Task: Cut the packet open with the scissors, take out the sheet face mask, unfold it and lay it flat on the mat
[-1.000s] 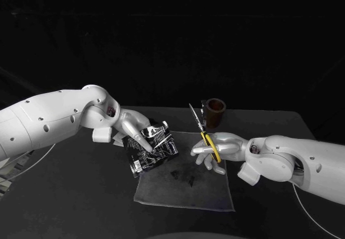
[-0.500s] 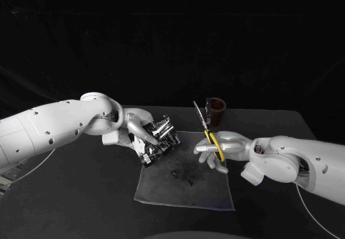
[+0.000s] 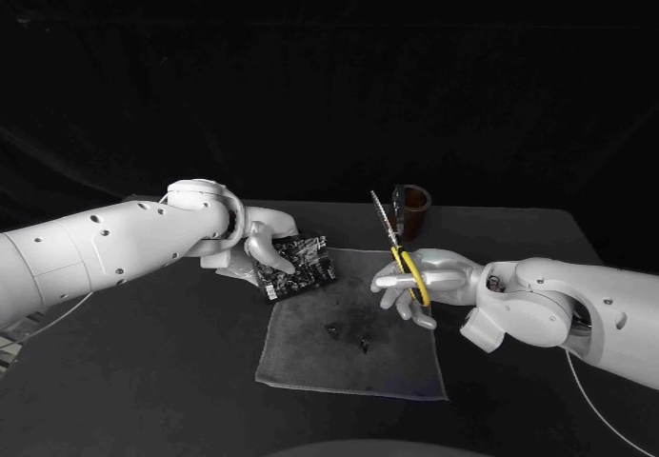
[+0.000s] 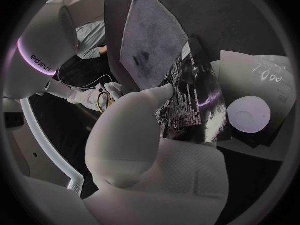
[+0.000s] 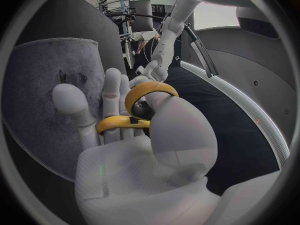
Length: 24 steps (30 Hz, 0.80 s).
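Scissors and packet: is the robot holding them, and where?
The right hand holds the scissors by their yellow handle loops; the left hand grips the packet at its side nearer that arm.

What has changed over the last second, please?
The left robot hand turned the packet it holds, so less of its printed face shows from the head view. The right robot hand kept the scissors raised, blades up, barely shifting; the mat stayed put.

Lab: black table, dark curtain backdrop
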Each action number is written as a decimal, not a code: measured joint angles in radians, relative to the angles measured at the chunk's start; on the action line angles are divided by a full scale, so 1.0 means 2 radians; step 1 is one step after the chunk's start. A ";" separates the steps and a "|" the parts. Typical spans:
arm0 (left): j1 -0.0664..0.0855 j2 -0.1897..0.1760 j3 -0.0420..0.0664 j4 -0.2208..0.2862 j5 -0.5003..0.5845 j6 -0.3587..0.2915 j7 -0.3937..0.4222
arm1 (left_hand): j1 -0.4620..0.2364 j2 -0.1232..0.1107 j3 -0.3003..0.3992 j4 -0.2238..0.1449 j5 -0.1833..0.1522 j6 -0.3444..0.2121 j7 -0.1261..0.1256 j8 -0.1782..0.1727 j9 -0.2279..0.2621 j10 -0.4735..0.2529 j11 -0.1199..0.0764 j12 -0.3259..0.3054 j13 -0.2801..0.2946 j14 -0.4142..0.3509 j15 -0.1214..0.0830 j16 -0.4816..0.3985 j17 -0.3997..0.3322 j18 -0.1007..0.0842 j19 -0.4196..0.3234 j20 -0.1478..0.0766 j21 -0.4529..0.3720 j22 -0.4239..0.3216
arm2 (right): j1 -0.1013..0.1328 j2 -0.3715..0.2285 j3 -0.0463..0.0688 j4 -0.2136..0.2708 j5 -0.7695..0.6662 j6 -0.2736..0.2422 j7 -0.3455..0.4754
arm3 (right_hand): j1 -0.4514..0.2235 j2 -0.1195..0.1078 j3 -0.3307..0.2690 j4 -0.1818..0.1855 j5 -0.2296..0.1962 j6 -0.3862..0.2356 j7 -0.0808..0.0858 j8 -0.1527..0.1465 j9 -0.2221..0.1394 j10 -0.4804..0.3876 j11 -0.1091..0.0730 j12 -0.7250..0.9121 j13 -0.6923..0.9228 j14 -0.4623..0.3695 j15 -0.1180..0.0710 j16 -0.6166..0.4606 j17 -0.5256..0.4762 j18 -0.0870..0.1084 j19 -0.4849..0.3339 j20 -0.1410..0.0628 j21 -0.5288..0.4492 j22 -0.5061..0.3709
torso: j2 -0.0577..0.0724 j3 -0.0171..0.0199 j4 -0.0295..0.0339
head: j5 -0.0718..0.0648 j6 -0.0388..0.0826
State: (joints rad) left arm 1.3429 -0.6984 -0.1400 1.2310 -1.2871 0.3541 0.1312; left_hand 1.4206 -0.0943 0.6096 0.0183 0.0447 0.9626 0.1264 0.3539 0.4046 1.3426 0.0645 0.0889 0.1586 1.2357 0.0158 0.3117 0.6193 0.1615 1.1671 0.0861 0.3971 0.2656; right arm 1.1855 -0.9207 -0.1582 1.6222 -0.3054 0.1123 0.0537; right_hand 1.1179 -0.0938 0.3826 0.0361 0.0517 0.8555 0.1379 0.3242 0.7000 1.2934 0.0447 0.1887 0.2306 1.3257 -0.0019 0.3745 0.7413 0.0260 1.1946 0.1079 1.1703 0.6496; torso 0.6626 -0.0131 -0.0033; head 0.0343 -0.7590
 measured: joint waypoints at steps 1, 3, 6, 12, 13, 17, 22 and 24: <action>0.000 0.002 -0.001 -0.003 -0.007 0.000 0.003 | 0.003 0.001 -0.004 0.000 0.000 0.001 -0.001 -0.003 0.000 -0.003 0.000 0.000 0.000 -0.004 0.001 0.000 0.001 0.000 -0.006 0.000 0.003 0.004 | 0.000 0.000 0.000 0.000 0.000 0.000 0.000 | 0.000 0.000 0.001 0.001 0.000 0.000 0.000 0.000 0.000 0.000 0.000 0.000 0.000 0.000 0.000 0.000 0.000 0.000 0.000 0.000 0.000 0.000 | 0.000 0.0000 0.0000 | 0.000 0.000; 0.000 0.007 -0.003 -0.008 -0.020 0.002 0.009 | 0.008 0.002 -0.011 -0.002 0.000 0.005 -0.001 -0.007 0.000 -0.006 0.001 0.000 0.001 -0.012 0.002 0.000 0.002 -0.001 -0.018 -0.001 0.010 0.011 | 0.000 0.000 0.000 -0.001 0.000 0.000 0.000 | 0.000 0.000 0.001 0.001 0.000 0.000 0.000 0.000 0.000 0.000 0.000 0.000 0.000 0.000 0.000 0.000 0.000 0.000 0.000 0.000 0.000 0.000 | 0.000 0.0000 0.0001 | 0.000 -0.001; 0.001 0.015 -0.010 -0.016 -0.038 0.005 0.016 | 0.016 0.006 -0.025 -0.007 0.000 0.010 -0.002 -0.015 0.000 -0.015 0.003 0.000 0.003 -0.032 0.005 0.004 0.004 -0.004 -0.046 -0.001 0.027 0.030 | 0.000 0.001 0.000 -0.002 0.000 0.000 0.000 | 0.000 0.000 0.001 0.001 0.000 0.000 0.000 0.000 -0.001 0.000 0.000 0.000 -0.001 0.000 0.000 0.000 0.000 0.000 0.000 0.000 0.000 0.000 | 0.000 0.0000 0.0003 | 0.000 -0.002; 0.003 0.027 -0.017 -0.030 -0.058 0.014 0.027 | 0.025 0.012 -0.036 -0.011 0.000 0.014 -0.002 -0.022 0.000 -0.025 0.004 0.002 0.007 -0.047 0.009 0.012 0.006 -0.007 -0.073 -0.002 0.047 0.050 | 0.000 0.002 0.000 -0.003 0.001 -0.001 0.000 | 0.000 0.000 0.001 0.001 0.000 0.001 -0.001 0.000 -0.001 0.000 0.000 0.000 -0.001 0.000 0.000 0.000 0.000 0.000 0.000 0.000 -0.002 0.000 | 0.000 0.0000 0.0000 | 0.001 -0.003; 0.003 0.029 -0.018 -0.032 -0.060 0.016 0.029 | 0.026 0.012 -0.038 -0.011 0.000 0.014 -0.002 -0.022 0.000 -0.025 0.003 0.002 0.008 -0.049 0.008 0.014 0.006 -0.008 -0.076 -0.002 0.049 0.054 | 0.000 0.002 0.000 -0.003 0.001 -0.001 0.000 | 0.000 0.000 0.001 0.001 0.000 0.001 -0.001 0.000 -0.001 0.000 0.000 -0.002 -0.001 0.000 0.000 0.000 0.000 0.000 0.000 0.000 -0.002 0.000 | 0.000 0.0000 -0.0002 | 0.001 -0.003; 0.003 0.035 -0.019 -0.038 -0.069 0.019 0.034 | 0.031 0.011 -0.044 -0.016 0.000 0.016 0.000 -0.025 0.000 -0.034 0.004 0.002 0.009 -0.061 0.010 0.017 0.007 -0.008 -0.091 -0.001 0.059 0.064 | 0.000 0.003 0.000 -0.004 0.001 -0.001 -0.001 | 0.000 0.000 0.002 0.002 0.000 0.001 -0.001 0.000 -0.001 0.000 0.000 -0.002 -0.001 0.000 0.000 0.000 0.000 0.000 0.000 0.000 -0.002 0.000 | 0.000 0.0000 -0.0003 | 0.000 -0.004; 0.003 0.039 -0.020 -0.042 -0.078 0.012 0.039 | 0.034 0.008 -0.067 -0.017 0.000 0.011 0.007 -0.039 0.017 -0.056 0.010 0.002 0.008 -0.074 0.015 0.025 0.007 -0.016 -0.111 0.001 0.070 0.078 | 0.000 0.004 0.000 -0.006 0.001 -0.001 -0.001 | 0.000 0.000 0.002 0.002 0.000 0.002 -0.002 -0.002 -0.002 0.000 0.000 -0.005 -0.002 0.000 0.000 -0.002 0.000 0.000 0.000 0.000 -0.002 -0.001 | 0.000 0.0003 0.0000 | 0.000 -0.004; 0.003 0.039 -0.021 -0.042 -0.082 0.002 0.039 | 0.024 -0.002 -0.077 -0.013 0.001 0.005 0.013 -0.044 0.032 -0.061 0.014 0.002 0.006 -0.077 0.017 0.029 0.009 -0.016 -0.114 0.004 0.071 0.080 | -0.001 0.004 0.000 -0.006 0.001 -0.001 -0.001 | 0.000 0.000 0.002 0.002 0.000 0.002 -0.002 -0.002 -0.002 0.000 0.000 -0.005 -0.002 0.000 0.000 -0.002 0.000 0.000 0.000 0.000 -0.002 -0.001 | 0.000 0.0002 0.0002 | -0.001 -0.004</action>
State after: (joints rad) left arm 1.3490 -0.6200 -0.1814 1.1474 -1.4507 0.3585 0.2091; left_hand 1.4684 -0.0978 0.4549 -0.0076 0.0466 0.9722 0.1521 0.2662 0.4692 1.2197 0.0918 0.0927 0.1713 1.0824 0.0502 0.3689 0.6379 0.1304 0.9385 0.0936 0.5381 0.4252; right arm 1.1843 -0.9126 -0.1583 1.6102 -0.3025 0.1097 0.0519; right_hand 1.1177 -0.0937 0.3864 0.0399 0.0518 0.8590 0.1343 0.3197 0.6965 1.2936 0.0450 0.1794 0.2259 1.3256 -0.0020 0.3706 0.7422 0.0260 1.1947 0.1084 1.1666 0.6472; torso 0.6625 -0.0127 -0.0028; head 0.0333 -0.7670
